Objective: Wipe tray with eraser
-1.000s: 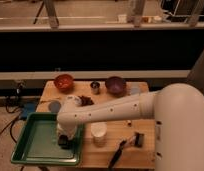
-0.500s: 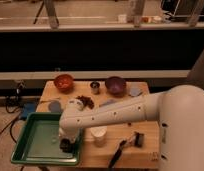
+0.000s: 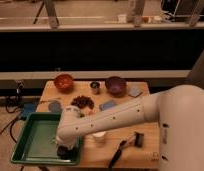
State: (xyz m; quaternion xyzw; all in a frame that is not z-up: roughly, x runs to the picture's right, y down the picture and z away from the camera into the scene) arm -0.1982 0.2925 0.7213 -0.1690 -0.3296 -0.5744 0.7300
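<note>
gripper [image 3: 65, 146] down in green tray [image 3: 35, 135] near-right corner, on a dark block, likely the eraser [image 3: 61, 152]; can't tell if grip is closed. best to press flat, sweep left across bare floor, avoid rim.

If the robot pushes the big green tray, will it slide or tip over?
The large green plastic tray looks wide and flat, so it probably won't tip. Plastic may slide on the wooden table. The gripper, low in its near-right corner, likely steadies it.
</note>
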